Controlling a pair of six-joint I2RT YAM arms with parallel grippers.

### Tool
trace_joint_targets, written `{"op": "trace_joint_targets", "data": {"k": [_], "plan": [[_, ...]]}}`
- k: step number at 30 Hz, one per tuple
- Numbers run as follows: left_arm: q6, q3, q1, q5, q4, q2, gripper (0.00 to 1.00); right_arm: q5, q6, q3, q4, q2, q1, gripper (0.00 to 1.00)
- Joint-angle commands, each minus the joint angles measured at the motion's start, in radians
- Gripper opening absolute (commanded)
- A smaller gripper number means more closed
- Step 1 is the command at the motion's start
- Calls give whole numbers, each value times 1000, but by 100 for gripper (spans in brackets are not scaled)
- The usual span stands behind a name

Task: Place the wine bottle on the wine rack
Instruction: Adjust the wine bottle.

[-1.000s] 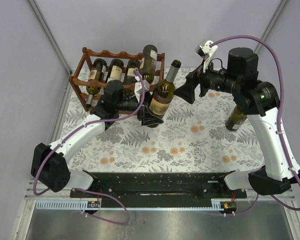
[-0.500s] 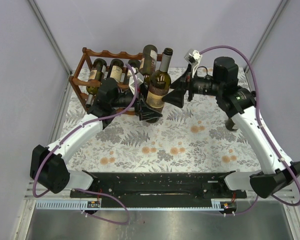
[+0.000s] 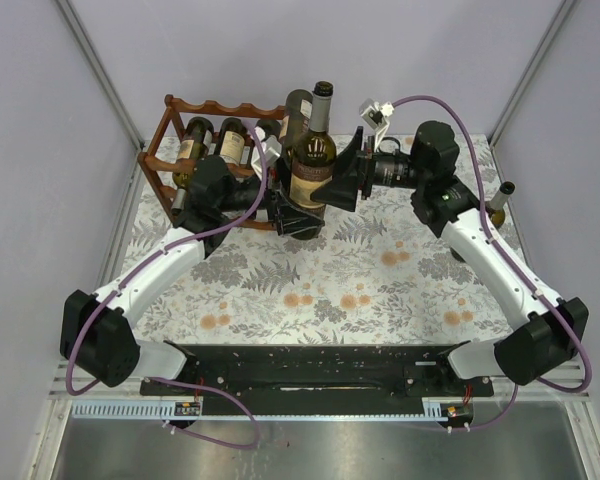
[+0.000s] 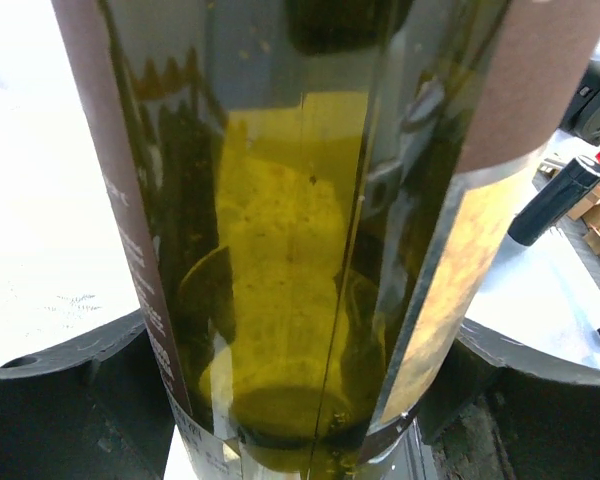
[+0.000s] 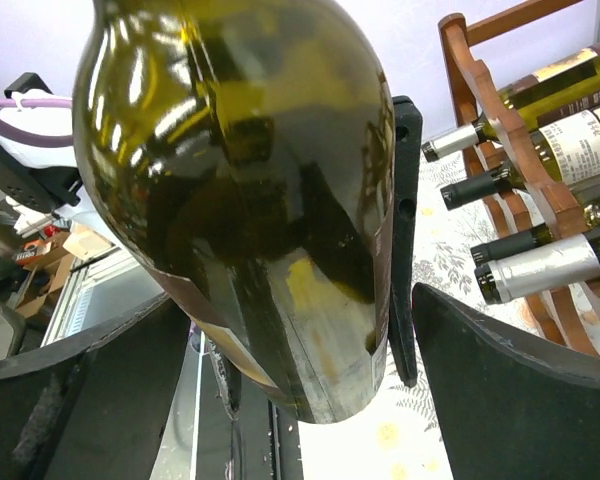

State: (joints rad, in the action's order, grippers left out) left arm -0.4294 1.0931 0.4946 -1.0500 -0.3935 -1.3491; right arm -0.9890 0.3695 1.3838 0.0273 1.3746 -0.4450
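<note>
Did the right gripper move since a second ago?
Yes. The right gripper slid left, closer to the rack, and its open jaws now flank the bottle.

Pale lavender-grey walls (image 3: 310, 50) close the space in on three sides, with slanted metal struts (image 3: 100, 70) running down the two back corners. The tabletop (image 3: 380, 290) wears a white cloth printed with grey fern leaves and small orange blossoms. Along its near edge lie a black plate (image 3: 310, 365), a white slotted strip (image 3: 310, 408), then a brushed steel sheet (image 3: 310, 445). The light is soft and even, the shadows faint.
</note>
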Motion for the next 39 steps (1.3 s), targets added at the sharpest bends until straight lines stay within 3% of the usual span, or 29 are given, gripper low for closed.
{"op": "trace_joint_targets", "data": {"k": [1,14,16,21,24,25,28,35,39], "plan": [[-39,45,2,28,-177,19,0,-27,85,-22,194,9,-26,99],[12,14,33,74,-133,8,0,-26,121,1,264,76,-86,99],[33,22,42,74,-102,2,0,-27,120,9,266,84,-90,95],[64,8,59,81,-84,2,0,-42,91,20,243,86,-92,70],[87,19,59,91,-47,1,0,-63,86,29,241,87,-92,40],[95,24,61,99,-29,-2,0,-68,91,32,244,89,-92,26],[100,33,62,97,-16,-2,0,-77,94,34,243,89,-92,3],[130,11,36,54,-18,31,43,-71,-3,57,113,44,-87,0],[129,-1,13,58,-18,42,61,-73,-9,70,91,31,-86,0]]}}
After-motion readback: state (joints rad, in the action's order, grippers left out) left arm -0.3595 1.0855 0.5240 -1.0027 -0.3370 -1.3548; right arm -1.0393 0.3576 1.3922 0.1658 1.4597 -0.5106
